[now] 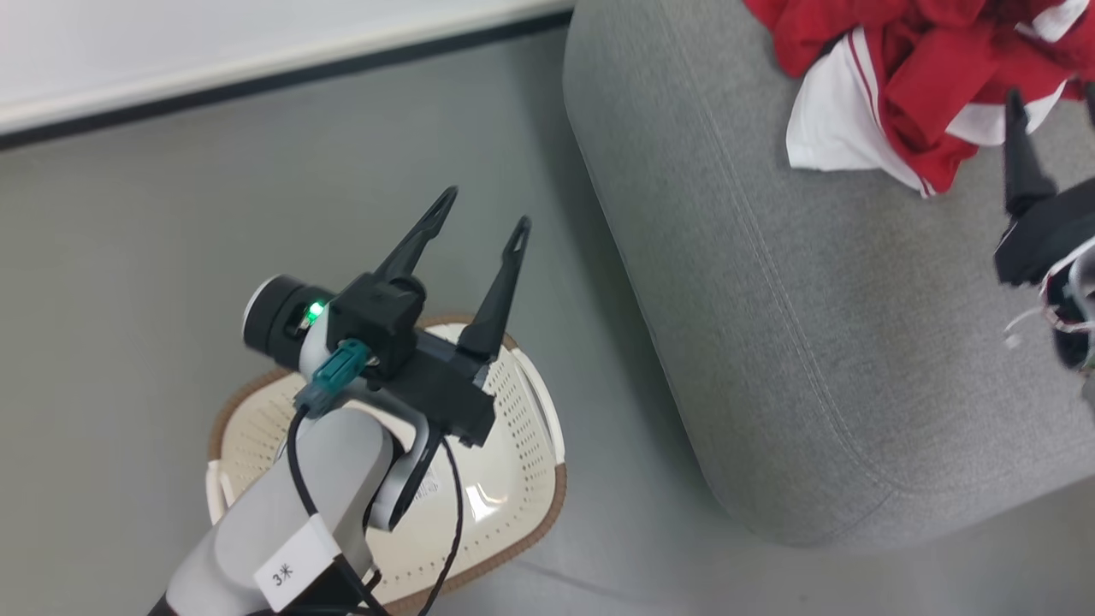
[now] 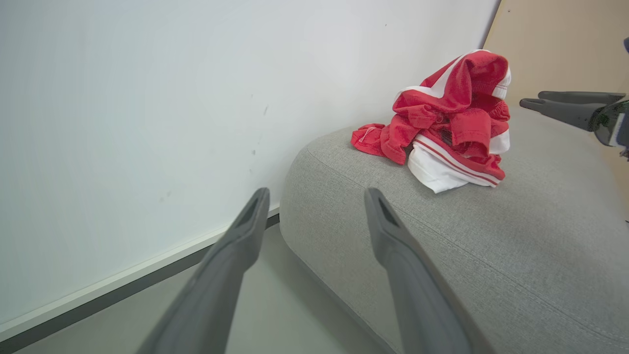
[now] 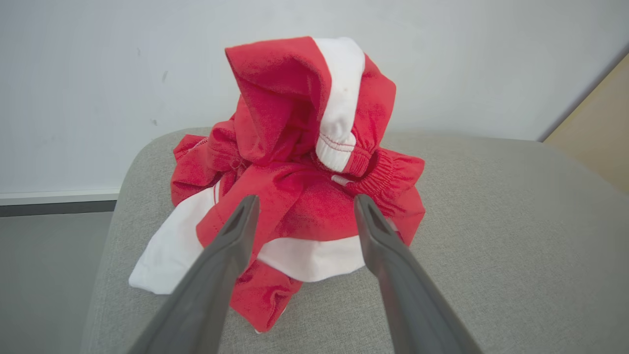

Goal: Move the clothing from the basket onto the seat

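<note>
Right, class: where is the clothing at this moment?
In the head view, the clothing lies heaped at the upper right on the seat, just beyond the right tool.

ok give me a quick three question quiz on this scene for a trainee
1. True or false: the clothing lies heaped on the seat.
2. The right gripper is: A) shut on the clothing, B) open, holding nothing, C) shut and empty.
3. Which gripper hangs above the basket in the head view?

Key: 1 true. 2 B. 3 the left gripper, open.
</note>
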Robot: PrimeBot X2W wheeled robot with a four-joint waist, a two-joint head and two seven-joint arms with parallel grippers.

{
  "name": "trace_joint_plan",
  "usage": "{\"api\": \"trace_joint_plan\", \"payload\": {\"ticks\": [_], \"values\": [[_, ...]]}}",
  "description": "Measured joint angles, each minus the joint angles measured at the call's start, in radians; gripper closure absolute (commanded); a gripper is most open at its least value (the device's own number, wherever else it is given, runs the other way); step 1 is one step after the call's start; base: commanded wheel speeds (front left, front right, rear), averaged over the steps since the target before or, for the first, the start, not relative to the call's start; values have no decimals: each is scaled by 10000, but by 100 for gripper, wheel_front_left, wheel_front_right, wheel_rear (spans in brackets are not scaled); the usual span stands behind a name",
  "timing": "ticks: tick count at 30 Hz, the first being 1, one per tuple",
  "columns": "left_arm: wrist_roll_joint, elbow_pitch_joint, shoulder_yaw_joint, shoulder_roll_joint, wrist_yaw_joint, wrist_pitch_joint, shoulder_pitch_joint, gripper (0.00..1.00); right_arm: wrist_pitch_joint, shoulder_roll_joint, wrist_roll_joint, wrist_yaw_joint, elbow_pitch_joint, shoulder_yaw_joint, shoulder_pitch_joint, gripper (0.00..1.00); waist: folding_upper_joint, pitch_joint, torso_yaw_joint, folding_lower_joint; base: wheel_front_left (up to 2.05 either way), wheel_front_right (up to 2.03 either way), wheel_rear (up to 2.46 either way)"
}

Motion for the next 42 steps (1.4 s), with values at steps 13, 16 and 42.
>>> {"api": "trace_joint_plan", "payload": {"ticks": [13, 16, 42], "values": [[-483, 688, 913, -67, 176, -199, 1511, 0, 2, 621, 79, -313, -1835, -414, 2541, 0, -1, -1704, 819, -1, 0, 0, 0], [-506, 746, 1129, 4, 186, -201, 2109, 0, 2, 805, 73, -456, -2405, -451, 3180, 0, -1, -2103, 1100, -2, 0, 0, 0], [332, -1806, 4612, 245, 272, -209, 7023, 0, 0, 1666, -1191, -1147, -6985, -1503, 8315, 0, -2, -4215, 2813, 0, 0, 0, 0]]}}
